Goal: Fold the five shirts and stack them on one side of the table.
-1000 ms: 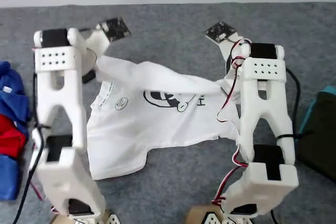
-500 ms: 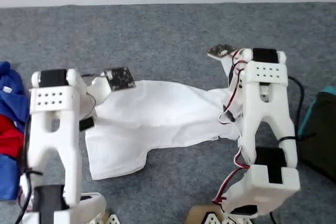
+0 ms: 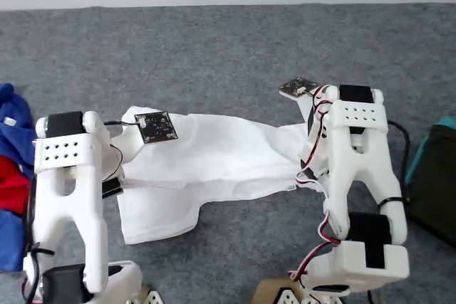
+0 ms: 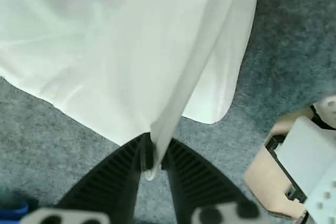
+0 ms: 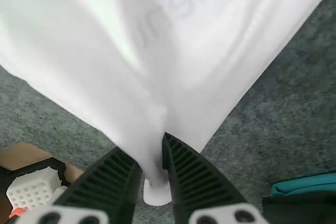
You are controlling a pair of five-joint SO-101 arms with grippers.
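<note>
High view: the white shirt [image 3: 214, 158] lies across the middle of the grey worktop [image 3: 214, 48], between the two arms, with its far part doubled over toward the near side. The left wrist view shows the left hand [image 4: 152, 158] pressed together on a thin ridge of the cloth. The right wrist view shows the right hand [image 5: 153, 174] pinching a bunched fold in the same way.

The step in hand looks like a lengthwise fold. To do it well, both pinches should travel level and at one pace, so the lifted edge comes down parallel to the near hem and not skewed. The cloth needs mild tension between the hands to keep it from sagging into creases. Neither hand should let go until the fabric rests flat. The sleeve [image 3: 157, 222] sticking out at the near left probably wants tucking afterwards.

Faint lettering shows through the cloth in the right wrist view, reversed and too dim to read. The blue shirts [image 3: 11, 140] and red shirt [image 3: 13, 183] sit at the worktop's left edge. A small white label [image 3: 8, 120] on the blue is too small to make out.
</note>
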